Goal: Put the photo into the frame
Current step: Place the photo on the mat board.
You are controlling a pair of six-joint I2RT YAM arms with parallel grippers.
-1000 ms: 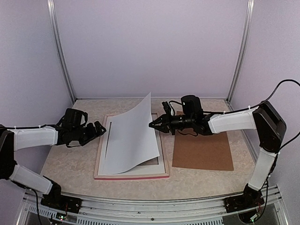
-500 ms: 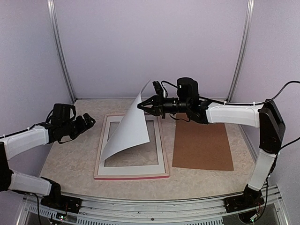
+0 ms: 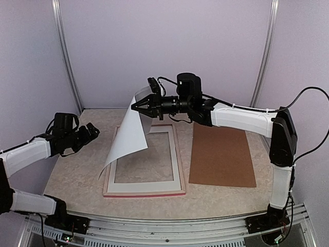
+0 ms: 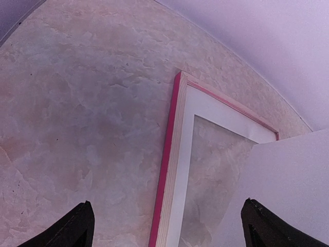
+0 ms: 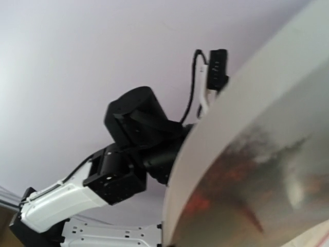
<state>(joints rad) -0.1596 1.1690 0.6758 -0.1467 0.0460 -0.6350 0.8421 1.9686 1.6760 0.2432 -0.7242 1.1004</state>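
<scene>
While the right end effector (image 3: 134,106) pinches the photo (image 3: 129,135) by its top edge, white back curling down over the frame (image 3: 177,160) flat on the worktop (image 3: 77,177), left end effector (image 3: 92,131) spread, hovering left of it

My table (image 3: 77,180): beige marbled top, two flat items on it.
Frame (image 3: 144,187) lies pale side up at centre; brown backing board (image 3: 221,157) just right of it.

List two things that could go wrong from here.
1. The photo hangs curled from one edge pinched in the right gripper; it could crease or slip out.
2. Its low corner hangs near the left rail of the frame, so it may land askew; the open left gripper is off to the side, not steadying it.
</scene>
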